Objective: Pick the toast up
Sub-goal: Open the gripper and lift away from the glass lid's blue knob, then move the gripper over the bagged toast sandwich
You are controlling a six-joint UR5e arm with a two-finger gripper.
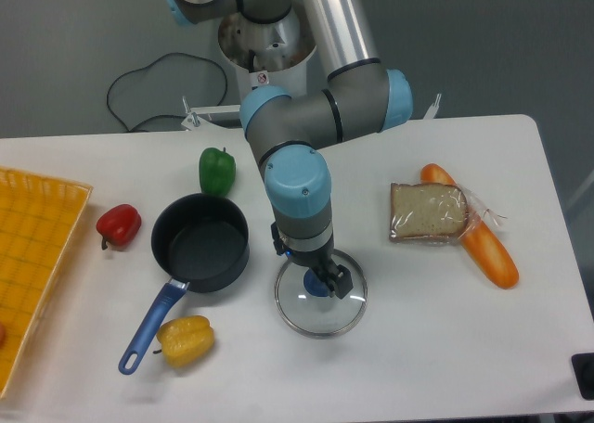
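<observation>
The toast (pixel 427 212) lies flat on the white table at the right, a pale square slice with a brown crust in clear crinkly plastic, its right edge against the orange baguette (pixel 473 228). My gripper (pixel 334 283) hangs over the glass lid (pixel 320 298), well left of the toast and a little nearer the front edge. Its fingers point down over the lid's blue knob, and the view from above does not reveal whether they are open or shut.
A dark pot with a blue handle (pixel 200 242) sits left of the lid. Around it are a green pepper (pixel 216 169), a red pepper (pixel 119 224) and a yellow pepper (pixel 186 340). An orange tray (pixel 32 256) lies at the far left.
</observation>
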